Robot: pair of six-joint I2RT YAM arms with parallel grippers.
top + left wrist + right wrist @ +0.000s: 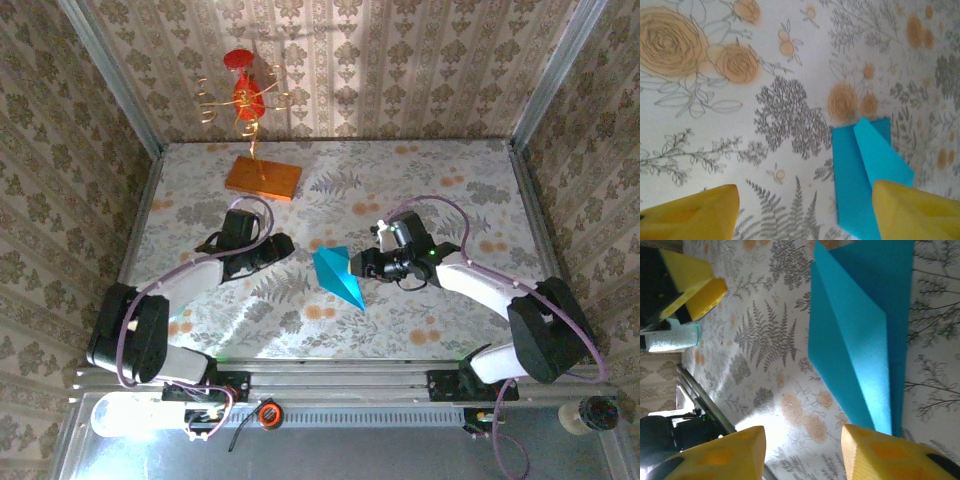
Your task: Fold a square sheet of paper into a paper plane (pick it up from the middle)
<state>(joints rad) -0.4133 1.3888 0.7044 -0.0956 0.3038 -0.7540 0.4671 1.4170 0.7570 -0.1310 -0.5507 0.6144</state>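
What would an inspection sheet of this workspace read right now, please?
Surface: floral tablecloth, flat.
Job's things: paper plane, folded, lying mid-table between the arms.
Clutter: orange slab at the far side, red and gold wire ornament standing on it.
End effectors: left end effector open; right end effector open; both beside the plane, holding nothing.
Cables: purple cables looped along both arms.
Surroundings: patterned walls.

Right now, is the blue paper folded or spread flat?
Folded. The paper plane is a narrow pointed wedge with a lengthwise crease and overlapping flaps, lying on the table.
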